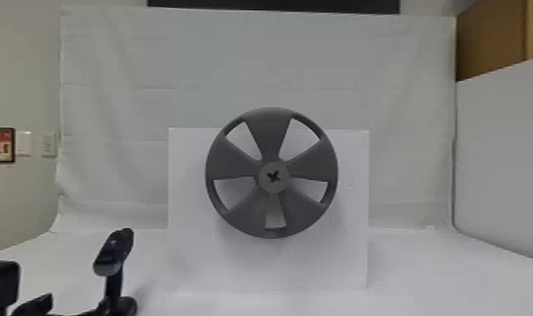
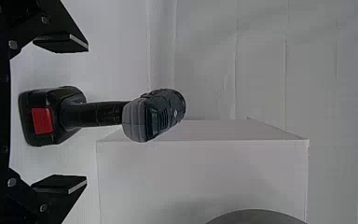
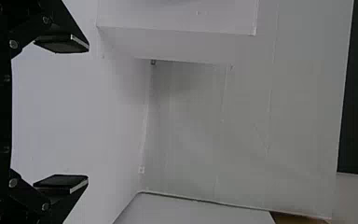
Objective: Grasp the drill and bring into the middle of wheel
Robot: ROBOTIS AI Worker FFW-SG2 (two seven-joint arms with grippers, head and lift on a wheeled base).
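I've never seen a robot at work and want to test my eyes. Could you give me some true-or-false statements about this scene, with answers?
1. The drill stands upright. True.
2. The left gripper is clamped on the drill. False: that gripper's fingers are open, clear of the drill.
3. The wheel is at the front of a white box. True.
4. The drill is on the robot's right of the wheel. False: it is on the left.
5. The right gripper is open and empty. True.
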